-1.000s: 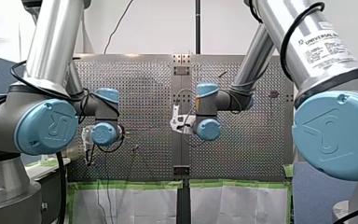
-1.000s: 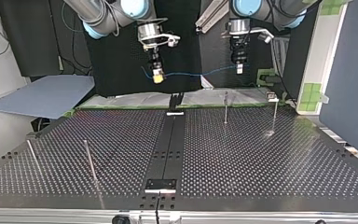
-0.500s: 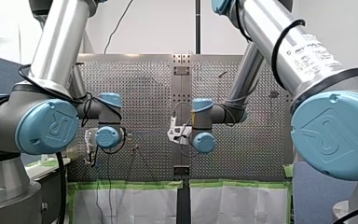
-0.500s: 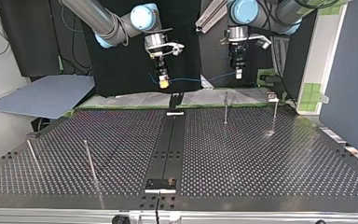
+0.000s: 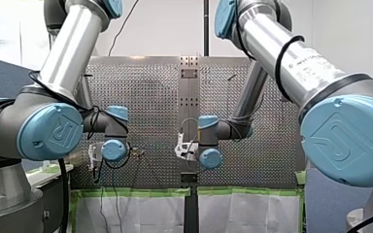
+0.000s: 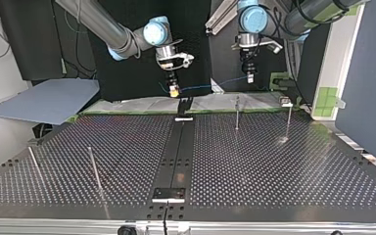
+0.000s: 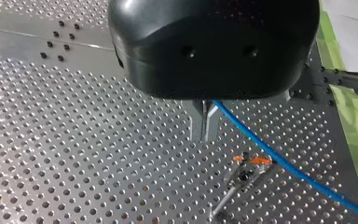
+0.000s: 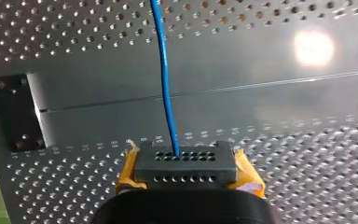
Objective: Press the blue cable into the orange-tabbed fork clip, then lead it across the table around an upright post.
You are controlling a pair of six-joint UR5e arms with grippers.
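In the front view, the left tool (image 5: 93, 154) and the right tool (image 5: 184, 147) hung low over the perforated worktop (image 5: 150, 97), well apart from each other. You could not tell from there how their fingers stood.

In the top view, the blue cable (image 6: 210, 86) ran through the air between the two tools. It went from the right tool's yellow pads (image 6: 175, 91) near the view's middle to the left tool further to the right. Both tools were above the worktop's far edge. An upright post (image 6: 237, 113) stood on the worktop below the left tool, with a second post (image 6: 288, 122) to its right.

In the left wrist view, the left tool's metal fingers (image 7: 198, 122) were drawn together and clamped on the cable, which came out right beside them. The cable slanted away over the worktop and passed just beside the orange-tabbed fork clip (image 7: 248, 169), close to one orange tab. You could not tell whether it touched the clip.

In the right wrist view, the right tool was clamped on a dark block with rows of holes at the cable's end. The cable came out between its pads and ran straight ahead over the worktop.
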